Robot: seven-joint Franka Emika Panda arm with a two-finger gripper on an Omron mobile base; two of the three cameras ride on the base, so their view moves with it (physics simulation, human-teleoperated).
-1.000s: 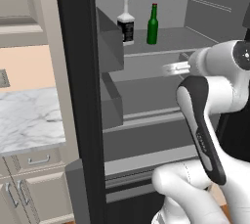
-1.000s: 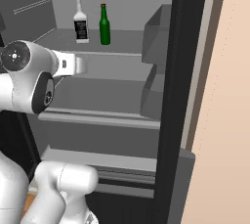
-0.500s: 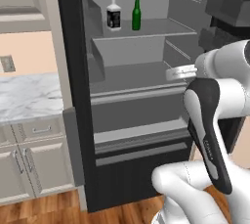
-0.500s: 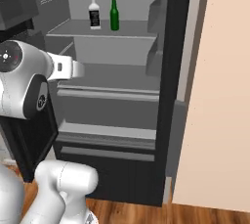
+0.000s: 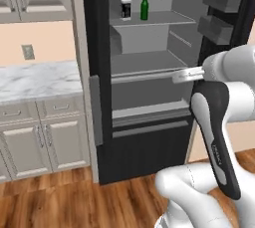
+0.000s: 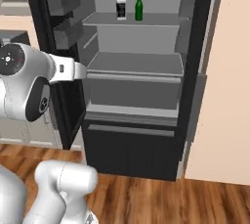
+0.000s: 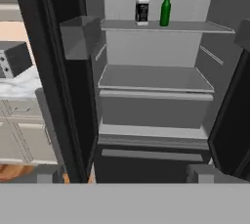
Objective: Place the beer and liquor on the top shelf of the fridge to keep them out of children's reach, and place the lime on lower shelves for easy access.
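Wood flooring (image 5: 60, 192) filled much more of both base views than it had a second earlier, so I judged that the base had backed away from the fridge (image 6: 134, 140); the whole picture had shifted, not the things in it. Both doors stood open. Liquor (image 5: 126, 6) and beer (image 5: 144, 6) stood upright on the top shelf (image 5: 159, 19), just beside each other, liquor on the left, both set toward the far wall. That part of the task looked done to me.

I could not find the lime on any shelf, on the floor, or at the claw. My claw (image 7: 127, 174) was spread wide with nothing between its tips, pointed straight into the fridge from a distance. The lime was most likely what remained, and I would have to go and find it.

For room: the middle shelf (image 7: 156, 78) lay bare and wide, with a tall gap beneath the top shelf, and the drawer (image 7: 154, 108) sat closed under it. The left door (image 7: 63, 71) and its bins (image 7: 80, 34) jutted toward me and narrowed the left approach; the right door (image 7: 234, 120) did the same on the other side. Counter (image 5: 35, 80) and cabinets (image 5: 40, 137) stood left of the fridge, well apart from the arm.
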